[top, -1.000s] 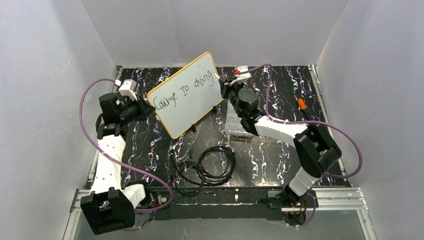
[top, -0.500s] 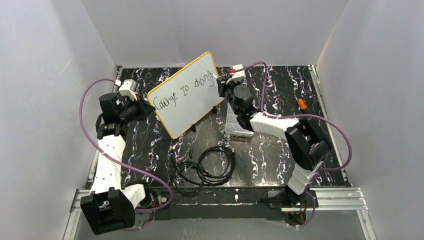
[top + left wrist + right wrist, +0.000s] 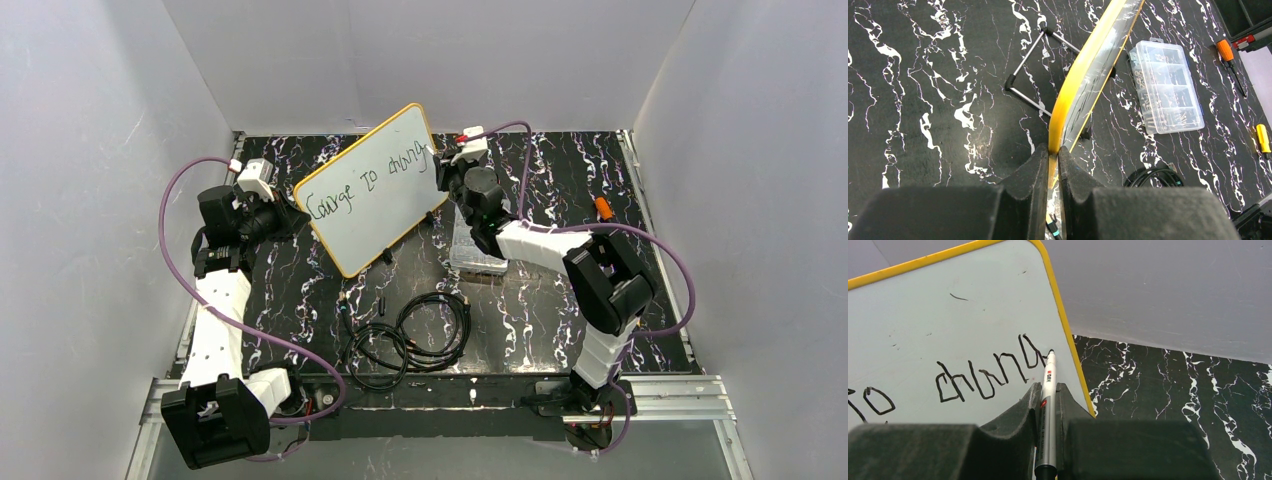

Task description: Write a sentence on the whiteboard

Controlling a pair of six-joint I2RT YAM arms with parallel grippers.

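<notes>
Even, bright overhead light; sharp frames, soft shadows.

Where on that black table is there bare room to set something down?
Bare patches: the far right corner beyond the orange screwdriver; the near strip between the left arm and the cables; and the stretch between the cables and the right arm. The middle is crowded: whiteboard, parts box and cables sit close together.

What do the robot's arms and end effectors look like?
Left arm and right arm: white links, black joints, a purple cable along each. Left end effector and right end effector: black, with thick wedge-shaped fingers.
</notes>
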